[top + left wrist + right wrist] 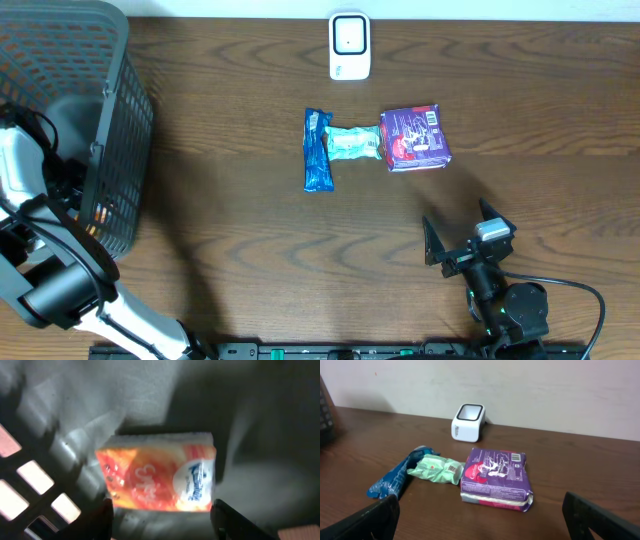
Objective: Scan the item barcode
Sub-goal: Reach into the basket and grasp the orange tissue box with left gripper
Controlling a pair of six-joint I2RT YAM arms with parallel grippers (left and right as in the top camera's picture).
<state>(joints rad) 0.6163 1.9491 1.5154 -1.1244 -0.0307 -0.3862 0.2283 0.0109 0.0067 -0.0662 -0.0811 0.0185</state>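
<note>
Showing orange-and-white tissue pack (150,477), white oval label (193,482), blue lettering

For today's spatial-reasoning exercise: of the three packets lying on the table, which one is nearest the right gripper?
The purple pack, at the row's right end; the green packet and blue packet lie farther from the right gripper.

Overhead looks straight down; right wrist sees its scanner (350,46) (468,422) low, obliquely; left wrist sits close inside the basket (100,60).
</note>
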